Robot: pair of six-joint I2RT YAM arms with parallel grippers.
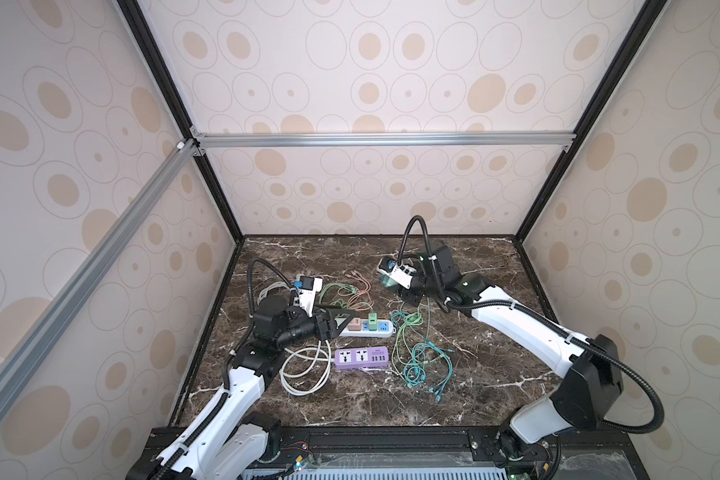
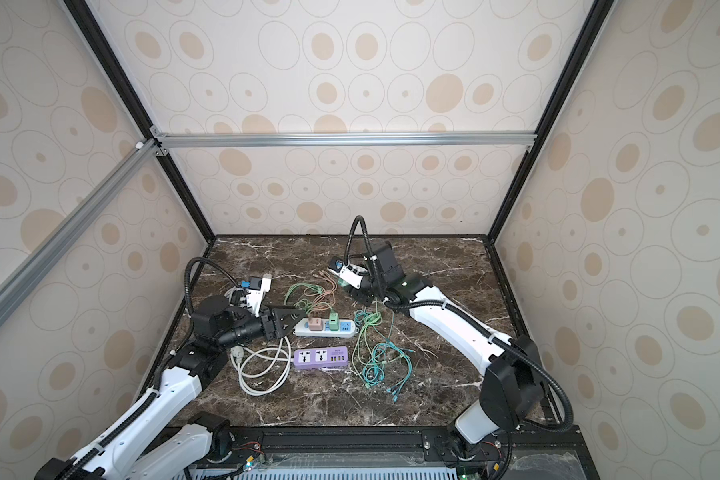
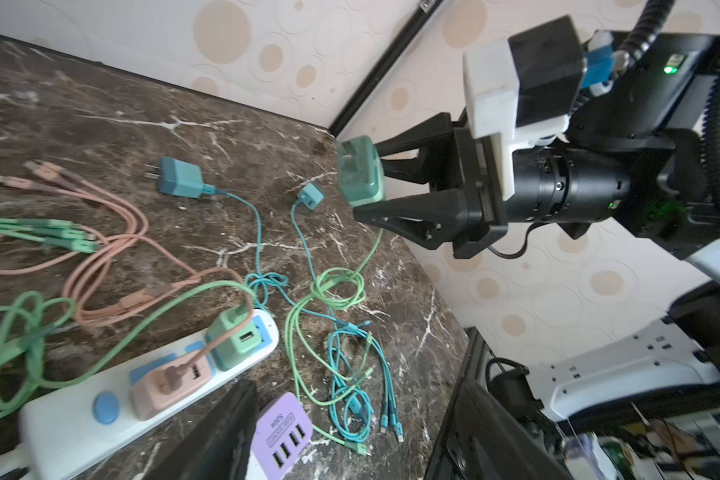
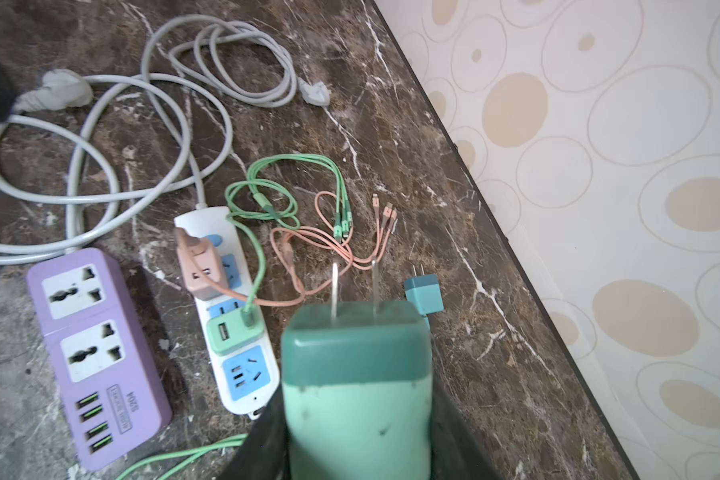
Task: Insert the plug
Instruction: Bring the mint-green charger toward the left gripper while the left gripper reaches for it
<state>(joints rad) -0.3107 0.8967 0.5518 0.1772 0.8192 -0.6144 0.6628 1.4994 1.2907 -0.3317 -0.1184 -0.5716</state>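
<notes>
While my left claw (image 1: pixel 344 320) hangs open by the white plastic power strip (image 1: pixel 371 331) in both top views, my right claw (image 1: pixel 388 282) sits raised beyond it. Left wrist: right claw clamps the two-tone green square charger plug (image 3: pixel 360 176) above the dark marble tabletop (image 3: pixel 142 124). Right wrist: two prongs (image 4: pixel 335 286) point outward; strip's blue end socket (image 4: pixel 248 374) shows open slots.

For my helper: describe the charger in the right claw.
Over the far side of the marble table, the right claw grips a mint charger. Its dark green cap and bare prongs set it apart; the other green charger sits in the white strip.
</notes>
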